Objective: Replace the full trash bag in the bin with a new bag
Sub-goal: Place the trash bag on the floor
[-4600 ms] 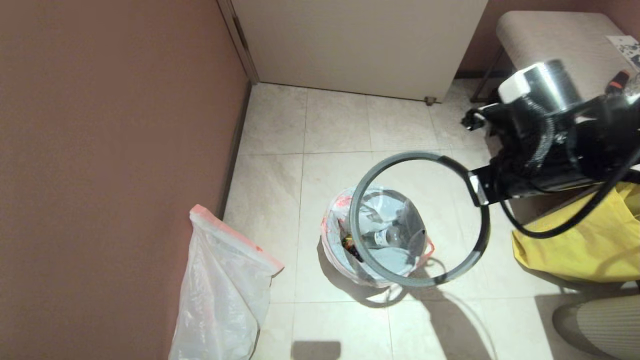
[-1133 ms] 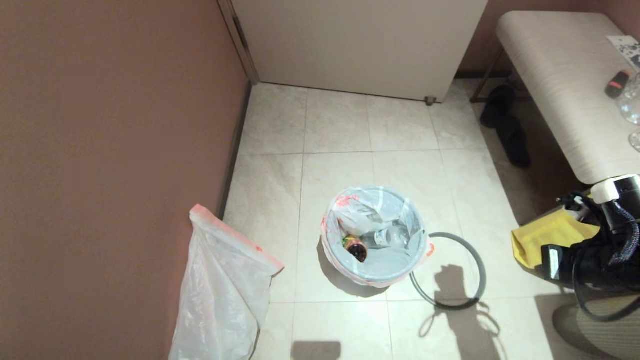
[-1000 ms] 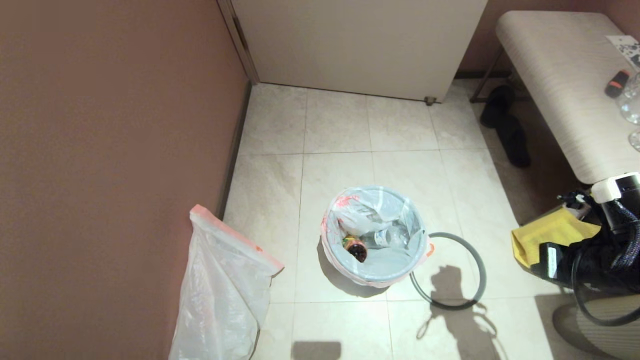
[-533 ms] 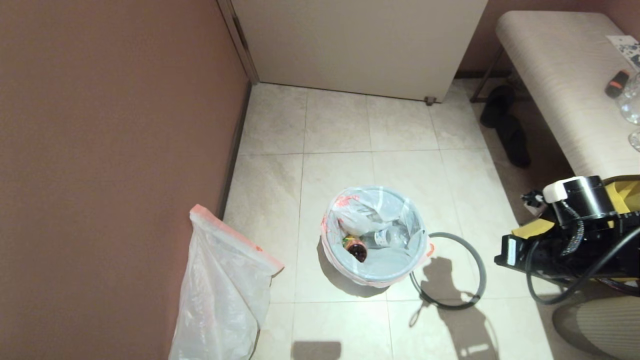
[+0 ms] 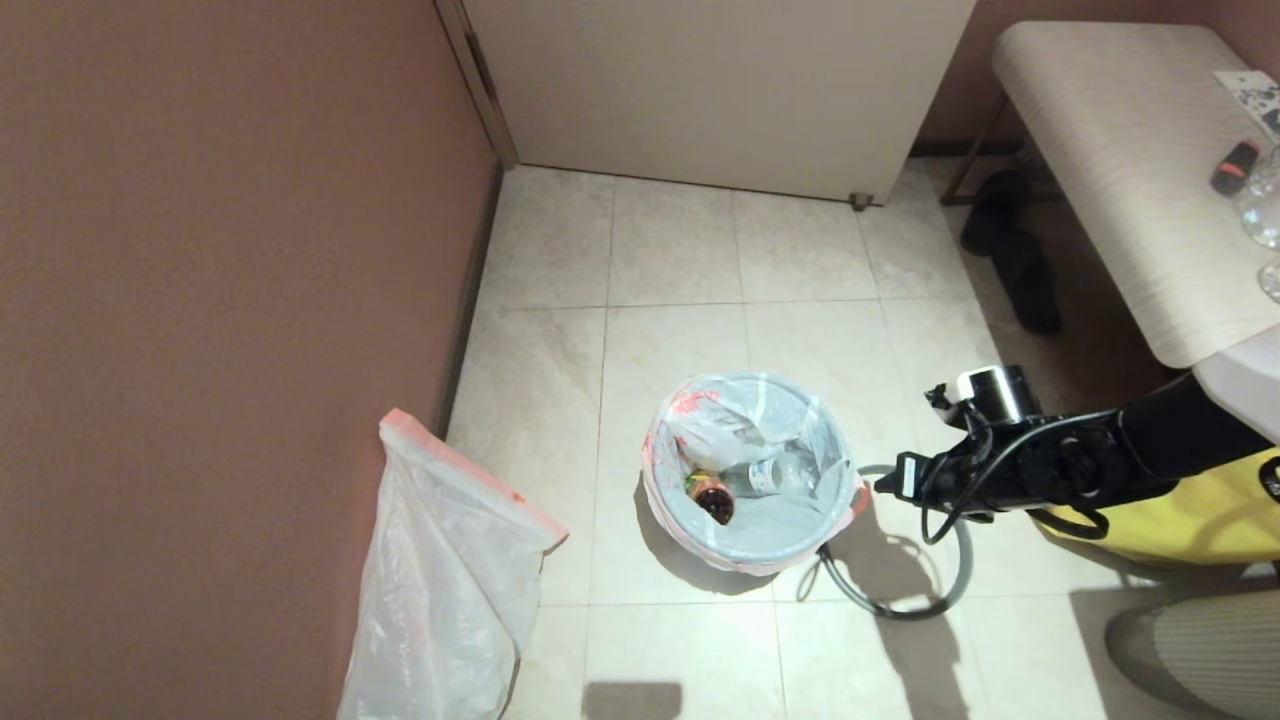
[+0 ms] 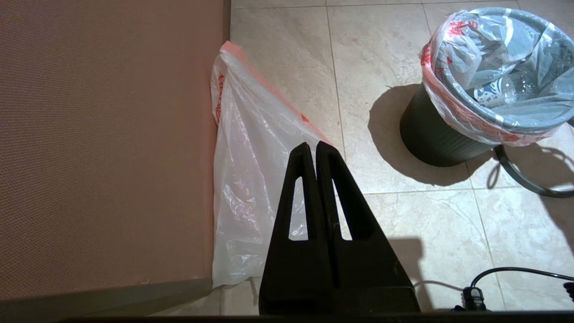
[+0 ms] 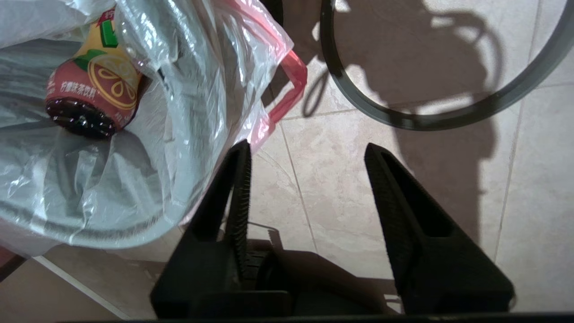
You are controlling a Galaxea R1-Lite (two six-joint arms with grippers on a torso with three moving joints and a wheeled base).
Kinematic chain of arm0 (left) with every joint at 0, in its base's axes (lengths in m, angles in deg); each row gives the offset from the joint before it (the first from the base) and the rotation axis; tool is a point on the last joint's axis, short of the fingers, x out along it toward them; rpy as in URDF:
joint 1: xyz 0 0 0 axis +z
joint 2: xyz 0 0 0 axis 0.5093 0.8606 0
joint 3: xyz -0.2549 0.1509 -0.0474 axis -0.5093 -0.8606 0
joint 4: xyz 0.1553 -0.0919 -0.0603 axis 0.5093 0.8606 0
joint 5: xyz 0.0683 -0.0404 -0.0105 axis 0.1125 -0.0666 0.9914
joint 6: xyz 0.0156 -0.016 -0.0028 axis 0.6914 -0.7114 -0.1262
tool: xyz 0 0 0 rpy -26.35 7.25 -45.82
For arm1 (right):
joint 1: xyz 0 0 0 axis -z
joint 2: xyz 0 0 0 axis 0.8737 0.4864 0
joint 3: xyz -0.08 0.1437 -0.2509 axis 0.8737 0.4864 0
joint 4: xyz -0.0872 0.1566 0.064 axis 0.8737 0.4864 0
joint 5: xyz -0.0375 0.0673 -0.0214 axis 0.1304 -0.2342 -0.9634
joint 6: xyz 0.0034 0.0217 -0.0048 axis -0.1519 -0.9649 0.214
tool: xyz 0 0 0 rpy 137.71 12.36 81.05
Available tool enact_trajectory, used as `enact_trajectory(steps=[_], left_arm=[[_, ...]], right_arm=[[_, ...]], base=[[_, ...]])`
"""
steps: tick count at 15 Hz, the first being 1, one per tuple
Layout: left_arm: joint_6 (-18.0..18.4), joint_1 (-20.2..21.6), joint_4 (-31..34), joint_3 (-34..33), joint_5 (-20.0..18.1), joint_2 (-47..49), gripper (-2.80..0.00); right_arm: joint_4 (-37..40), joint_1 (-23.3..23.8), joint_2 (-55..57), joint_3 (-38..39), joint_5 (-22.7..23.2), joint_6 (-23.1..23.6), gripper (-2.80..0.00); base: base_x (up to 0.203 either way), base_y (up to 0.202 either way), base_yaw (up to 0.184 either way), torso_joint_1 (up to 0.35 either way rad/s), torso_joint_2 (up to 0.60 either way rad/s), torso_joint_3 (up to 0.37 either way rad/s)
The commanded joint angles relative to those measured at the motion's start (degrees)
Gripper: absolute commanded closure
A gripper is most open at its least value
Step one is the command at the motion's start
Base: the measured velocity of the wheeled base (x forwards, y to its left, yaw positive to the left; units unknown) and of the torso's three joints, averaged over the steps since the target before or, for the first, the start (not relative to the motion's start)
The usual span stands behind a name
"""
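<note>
Tiled floor [image 5: 680, 250], wall at left. New bag [image 5: 440, 590] slumped against wall; left gripper [image 6: 316, 150] above it, fingers together, empty. Full bag [image 5: 750, 480] sat in bin [image 6: 426, 134]. Right gripper [image 7: 305, 179], fingers spread, empty, beside red hem loop [image 7: 291, 89]; hoop [image 5: 940, 590] on floor. Step judged: grasping hem. Next: pinch loop, lift.

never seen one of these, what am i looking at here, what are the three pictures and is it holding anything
It is a two-armed robot changing a bin bag. One picture looks down from its head; the other two come from cameras on each wrist.

On the tiled floor stands the bin, lined with the full trash bag; a bottle lies inside. The bin's grey hoop rim lies on the floor beside it. The new bag hangs limp by the wall.

The right gripper is open and empty, beside the full bag's red hem. The left gripper is shut and empty, parked near the new bag.
</note>
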Motion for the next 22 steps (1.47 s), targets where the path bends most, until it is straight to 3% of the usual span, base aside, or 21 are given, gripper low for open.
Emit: enact_trajectory(steps=[1,4,16,19,22], left_arm=[[0.03,0.01,-0.02,0.00,0.01,0.07,0.00],[-0.02,0.01,-0.02,0.00,0.01,0.07,0.00],[-0.05,0.01,-0.02,0.00,0.01,0.07,0.00],[0.02,0.01,-0.02,0.00,0.01,0.07,0.00],[-0.02,0.01,-0.02,0.00,0.01,0.07,0.00]], right_arm=[[0.37,-0.28,5.54,-3.14,-0.10,-0.14,-2.80],[1.60,0.60,9.00,-5.94,-2.14,-0.21,-2.80],[1.25,1.56,19.46,-17.35,-2.76,-0.03,-2.80],[1.35,1.13,21.86,-20.09,-7.50,-0.11,-2.80],[1.45,-0.85,23.26,-22.11,-9.11,-0.10,-2.80]], base=[[0.000,0.000,0.000,0.000,0.00,0.000],[0.000,0.000,0.000,0.000,0.00,0.000],[0.000,0.000,0.000,0.000,0.00,0.000],[0.000,0.000,0.000,0.000,0.00,0.000],[0.000,0.000,0.000,0.000,0.00,0.000]])
